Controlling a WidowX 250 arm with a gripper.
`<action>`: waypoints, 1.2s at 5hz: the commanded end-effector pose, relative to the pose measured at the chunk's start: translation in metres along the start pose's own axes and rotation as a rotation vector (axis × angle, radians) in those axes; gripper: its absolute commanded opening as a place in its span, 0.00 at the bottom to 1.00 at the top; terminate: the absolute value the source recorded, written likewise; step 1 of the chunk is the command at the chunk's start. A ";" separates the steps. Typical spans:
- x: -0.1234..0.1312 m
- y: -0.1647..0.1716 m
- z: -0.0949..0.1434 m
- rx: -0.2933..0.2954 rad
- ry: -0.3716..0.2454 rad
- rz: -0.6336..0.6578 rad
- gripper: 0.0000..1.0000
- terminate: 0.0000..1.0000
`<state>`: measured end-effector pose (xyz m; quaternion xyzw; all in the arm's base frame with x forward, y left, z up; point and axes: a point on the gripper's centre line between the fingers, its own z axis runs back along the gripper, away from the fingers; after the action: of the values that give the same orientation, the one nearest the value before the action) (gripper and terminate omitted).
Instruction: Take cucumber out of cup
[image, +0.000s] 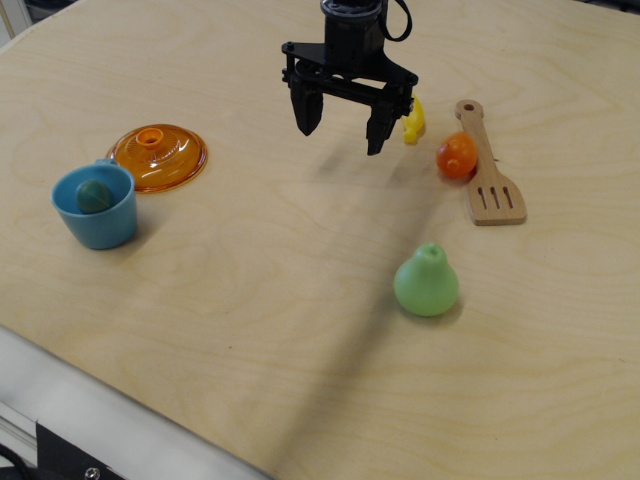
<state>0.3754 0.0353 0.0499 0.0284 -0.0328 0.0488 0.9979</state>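
The light blue cup (97, 207) stands upright at the left of the wooden table. The dark teal-green cucumber (93, 196) sits inside it, its rounded end showing below the rim. My black gripper (341, 125) hangs above the table at top centre, far to the right of the cup. Its two fingers are spread apart and hold nothing.
An orange domed lid (158, 155) lies just behind and right of the cup. A light green pear (427, 281) stands centre right. An orange fruit (457, 156), a wooden spatula (487, 172) and a small yellow toy (413, 121) lie at the right.
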 end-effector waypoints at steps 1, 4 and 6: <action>0.000 0.000 0.000 0.000 0.000 0.000 1.00 0.00; -0.071 0.066 0.040 0.117 -0.031 0.367 1.00 0.00; -0.119 0.098 0.048 0.157 -0.028 0.642 1.00 0.00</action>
<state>0.2435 0.1235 0.0814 0.0938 -0.0252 0.3584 0.9285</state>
